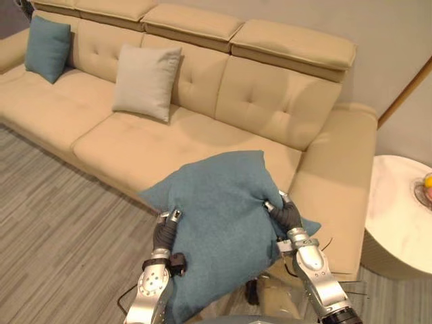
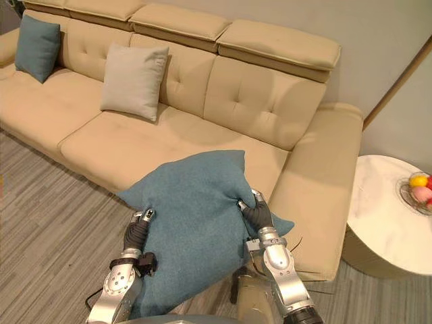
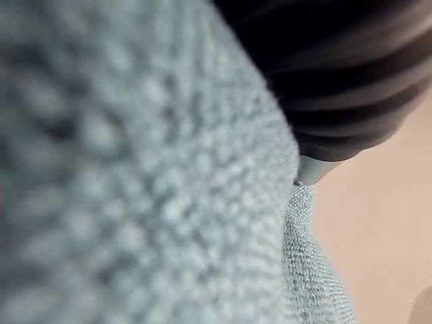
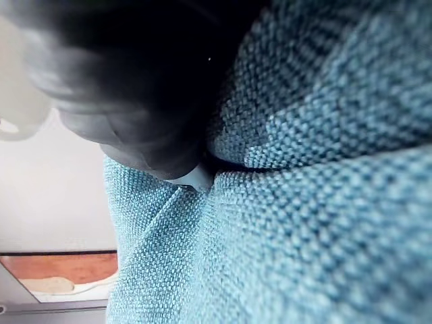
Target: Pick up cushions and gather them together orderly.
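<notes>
I hold the big teal cushion (image 1: pixel 223 209) up off the striped floor (image 1: pixel 54 229), in front of the right end of the beige sofa (image 1: pixel 270 101), with one robot hand on each side edge. My right robot hand (image 1: pixel 287 214) is closed on it. It digs into the right edge and the cloth puckers into a deep fold around the pinch, which the right wrist view shows from close by. My left robot hand (image 1: pixel 164 233) sits against the opposite edge, lower down, with the weave bulging over it. It clutches the cloth too.

I judge the two-sided hold suits something this soft and wide. Held by one edge it would sag and swing, while a hand on each side keeps it spread and steerable. It hangs tilted, its top corner over the seat and its lower part drooping between my arms.

The other two stand well apart from it. A pale cushion (image 1: pixel 145 81) leans upright against the backrest near the middle, and a smaller blue cushion (image 1: pixel 47 47) is propped at the far left end. Gathering them looks barely begun, and my load most likely belongs beside the pale one, upright against the backrest. A loose left side could let it slip.
</notes>
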### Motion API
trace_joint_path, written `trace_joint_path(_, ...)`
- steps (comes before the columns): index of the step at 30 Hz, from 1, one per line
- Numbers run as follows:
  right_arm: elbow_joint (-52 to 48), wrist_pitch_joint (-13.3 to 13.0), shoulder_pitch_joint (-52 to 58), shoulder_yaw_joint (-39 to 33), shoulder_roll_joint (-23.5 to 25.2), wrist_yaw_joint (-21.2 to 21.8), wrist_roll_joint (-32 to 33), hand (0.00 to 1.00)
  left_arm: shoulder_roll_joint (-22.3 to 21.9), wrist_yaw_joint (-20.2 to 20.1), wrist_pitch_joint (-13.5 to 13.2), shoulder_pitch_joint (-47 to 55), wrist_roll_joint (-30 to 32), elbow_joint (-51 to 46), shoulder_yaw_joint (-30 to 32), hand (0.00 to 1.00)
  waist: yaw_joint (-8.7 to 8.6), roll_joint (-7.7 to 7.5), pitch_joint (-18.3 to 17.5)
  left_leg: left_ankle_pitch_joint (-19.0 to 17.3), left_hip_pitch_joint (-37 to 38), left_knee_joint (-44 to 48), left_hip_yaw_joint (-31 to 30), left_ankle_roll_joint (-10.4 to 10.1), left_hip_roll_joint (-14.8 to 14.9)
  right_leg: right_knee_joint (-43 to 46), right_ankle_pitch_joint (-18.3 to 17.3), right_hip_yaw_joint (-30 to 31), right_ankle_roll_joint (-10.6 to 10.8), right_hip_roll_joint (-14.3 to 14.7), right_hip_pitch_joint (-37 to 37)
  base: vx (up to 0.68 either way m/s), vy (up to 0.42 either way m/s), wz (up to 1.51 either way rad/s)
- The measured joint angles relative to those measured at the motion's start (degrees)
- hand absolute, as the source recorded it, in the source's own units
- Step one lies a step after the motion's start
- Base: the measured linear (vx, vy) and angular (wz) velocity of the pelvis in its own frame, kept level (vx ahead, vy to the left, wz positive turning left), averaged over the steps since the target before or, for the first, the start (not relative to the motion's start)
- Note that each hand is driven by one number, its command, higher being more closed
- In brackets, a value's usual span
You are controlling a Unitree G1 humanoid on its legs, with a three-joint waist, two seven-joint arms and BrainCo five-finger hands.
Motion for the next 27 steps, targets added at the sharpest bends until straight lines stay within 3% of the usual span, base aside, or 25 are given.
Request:
trace_joint_path(1, 0.00, 0.00, 0.03, -0.19, 0.02, -0.03, 0.07, 1.00, -0.21, -0.31, 0.00, -0.57, 0.00, 0.44, 0.16, 1.00, 0.08, 0.05, 0.00, 1.04, -1.79, 4.02, 1.04, -1.47, 0.93, -1.14, -0.08, -0.10, -0.32, 0.75, 0.86, 0.37, -0.230, -0.09)
trace_joint_path(2, 0.00, 0.00, 0.04, -0.30, -0.01, -0.07, 0.10, 1.00, -0.38, -0.71, 0.00, -1.03, -0.04, 1.25, 0.28, 1.00, 0.23, 0.09, 0.17, 4.58, -4.79, 12.89, 3.57, -1.76, 3.78, -3.73, -0.12, 0.42, -1.01, 2.71, 3.96, 0.40, -0.208, -0.44)
trace_joint_path(3, -0.01, -0.01, 0.11, -0.30, -0.01, -0.07, 0.11, 1.00, -0.51, -0.79, -0.02, -1.09, -0.05, 2.42, 0.27, 1.00, 0.49, -0.09, 0.42, 5.42, -6.38, 20.24, 5.94, -1.26, 6.50, -6.80, -0.06, 1.87, -1.57, 4.41, 7.83, 0.40, -0.187, -0.63)
trace_joint_path(4, -0.02, -0.05, 0.10, -0.31, -0.02, -0.08, 0.11, 1.00, -0.74, -0.79, -0.01, -1.10, -0.05, 2.77, 0.27, 1.00, 1.01, -0.23, 0.42, 4.86, -6.73, 22.41, 6.91, -0.57, 7.34, -7.87, -0.08, 2.87, -1.69, 4.87, 9.37, 0.43, -0.145, -0.87)
trace_joint_path(6, -0.30, -0.19, -0.04, -0.82, -0.01, -0.12, 0.11, 1.00, -1.72, -0.81, -0.28, -1.34, -0.04, 2.80, 0.35, 1.00, 1.44, -0.73, 0.42, 2.36, -9.32, 23.35, 10.44, 3.42, 7.72, -10.69, -0.71, 7.08, -2.60, 5.33, 12.70, 0.34, -0.068, -0.95)
trace_joint_path(7, -0.47, -0.19, -0.27, -0.98, -0.02, -0.12, 0.07, 1.00, -1.97, -0.84, -0.31, -1.42, 0.00, 2.76, 0.50, 1.00, 1.54, -0.75, 0.43, 1.53, -11.48, 20.72, 10.61, 4.72, 7.57, -11.50, -0.70, 9.47, -2.62, 5.32, 13.66, 0.24, -0.006, -0.89)
trace_joint_path(8, -0.47, -0.17, -0.32, -0.97, 0.00, -0.12, 0.04, 1.00, -2.01, -0.84, -0.26, -1.38, 0.02, 2.77, 0.59, 1.00, 1.68, -0.79, 0.47, 1.54, -12.31, 18.96, 10.32, 4.71, 7.49, -11.84, -0.71, 10.74, -2.61, 5.30, 14.14, 0.34, 0.039, -1.19)
trace_joint_path(10, -0.46, -0.08, -0.24, -0.96, 0.02, -0.12, 0.01, 1.00, -2.19, -0.84, -0.11, -1.05, 0.05, 2.78, 0.65, 1.00, 2.03, -0.94, 0.75, 2.03, -14.06, 10.79, 6.76, 3.84, 6.83, -12.22, -0.48, 14.63, -2.16, 5.07, 16.10, 0.30, 0.093, -1.12)
trace_joint_path(12, -0.46, -0.06, -0.10, -0.97, 0.03, -0.14, -0.01, 1.00, -2.57, -0.83, -0.09, -0.94, 0.16, 2.77, 0.76, 1.00, 2.15, -1.14, 1.08, 3.68, -13.52, 3.38, 3.14, 1.25, 6.51, -12.21, -0.52, 16.91, -2.11, 5.09, 18.05, 0.22, 0.147, -1.00)
trace_joint_path(13, -0.47, -0.10, -0.07, -0.97, 0.01, -0.13, -0.01, 1.00, -2.54, -0.83, -0.10, -0.97, 0.50, 2.68, 0.77, 1.00, 2.18, -0.95, 1.01, 5.76, -12.83, -1.50, 1.15, -0.46, 6.19, -12.03, -1.15, 17.72, -1.07, 4.99, 19.03, 0.20, 0.217, -1.15)
trace_joint_path(15, -0.54, -0.13, -0.06, -1.00, -0.23, -0.14, -0.01, 1.00, -2.86, -0.83, -0.14, -0.67, 0.56, 2.20, 0.69, 1.00, 2.07, 0.90, 0.59, 17.69, -11.88, -6.60, -0.40, -0.43, 6.50, -11.21, -3.03, 20.17, 1.78, 6.10, 19.45, 0.18, 0.275, -1.01)
trace_joint_path(16, -0.49, -0.10, 0.28, -1.15, -0.07, -0.23, -0.01, 1.00, -3.08, -0.83, -0.04, -0.71, 0.61, 2.14, 0.67, 1.00, 0.89, 2.22, 0.55, 18.05, -10.75, -7.79, -0.19, -2.02, 6.96, -11.20, -3.93, 20.92, 3.11, 6.57, 19.94, 0.16, 0.344, -0.48)
trace_joint_path(18, -0.49, -0.05, 1.43, -1.42, 0.93, -0.25, -0.03, 1.00, -2.41, -0.83, -0.05, -1.13, 1.21, 2.07, 0.67, 1.00, 0.72, 0.54, 0.68, 16.74, -7.14, -13.58, 1.57, -1.00, 4.57, -10.72, -4.85, 22.29, 4.83, 4.35, 19.51, 0.13, 0.315, -0.29)
trace_joint_path(20, -0.50, -0.05, 1.49, -1.40, 1.39, -0.24, -0.10, 1.00, -2.10, -0.80, 0.00, -0.66, 1.48, 2.06, 0.64, 1.00, 1.44, -0.11, 0.54, 17.29, -5.41, -16.84, 4.11, 0.04, 2.11, -11.33, -4.74, 24.15, 6.27, 2.01, 19.03, 0.05, 0.209, -0.32)
trace_joint_path(24, -0.50, -0.04, 0.24, -1.10, 1.72, -0.60, -1.36, 1.00, -1.37, -0.36, -0.03, -1.20, 1.64, 1.89, 0.65, 1.00, 1.48, 0.24, 0.50, 18.64, -4.81, -21.19, 6.32, 1.81, -0.72, -14.27, -3.43, 25.71, 8.09, -0.63, 17.78, 0.03, 0.134, -0.22)
trace_joint_path(27, 0.08, -0.04, -6.36, -0.64, 2.03, -4.09, -3.98, 1.00, -0.64, 2.90, -0.04, -6.65, 1.88, 1.90, 0.74, 1.00, 1.46, 0.35, 1.19, 20.26, -8.73, -23.06, 9.04, 2.98, -1.59, -16.38, -0.37, 27.63, 8.81, -1.77, 12.80, 0.00, 0.059, -0.37)
